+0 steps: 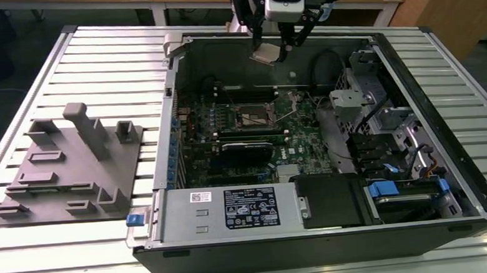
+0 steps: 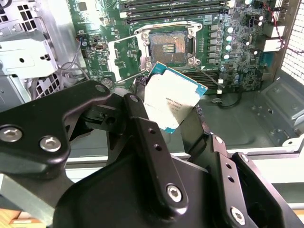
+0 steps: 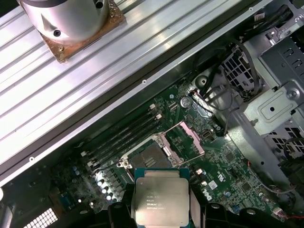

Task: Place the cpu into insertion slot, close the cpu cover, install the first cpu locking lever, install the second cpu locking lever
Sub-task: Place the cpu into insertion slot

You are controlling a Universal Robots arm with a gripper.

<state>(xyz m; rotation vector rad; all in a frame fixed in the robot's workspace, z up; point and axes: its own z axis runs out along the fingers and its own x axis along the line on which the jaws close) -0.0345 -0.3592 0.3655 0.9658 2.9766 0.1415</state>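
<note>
Presently held: the cpu [image 1: 265, 56] [image 2: 173, 102] [image 3: 160, 199], with its pale metallic face showing in both wrist views, tilted rather than level.
Pincer [image 1: 274, 52] [image 2: 173, 124] [image 3: 161, 214]: the black fingers [image 2: 142, 124] are closed onto the cpu, one pressing each of two opposite edges.
Cpu position: in the air over the far wall of the computer case [image 1: 316, 239], well apart from the socket and touching only the fingers.
Insertion slot [image 1: 254, 116] [image 2: 169, 47] [image 3: 147, 156]: a square dark socket with a silver rim in the far half of the green motherboard [image 1: 227, 147]. Its contact field is bare and uncovered.
Cpu cover [image 3: 192, 137]: swung open off one side of the slot, with green board showing through its cut-out centre.
Memory slots [image 3: 123, 135]: long black rails just beside the socket, on its far and near sides.
Computer case: lies on its side with the panel off, on the slatted metal worktop [image 1: 97, 50]. It runs from the far edge almost to the near edge, on the exterior view's right.
Grey fixture plate [image 1: 70, 177]: on the worktop near the edge at the exterior view's left, just beside the case wall.
</note>
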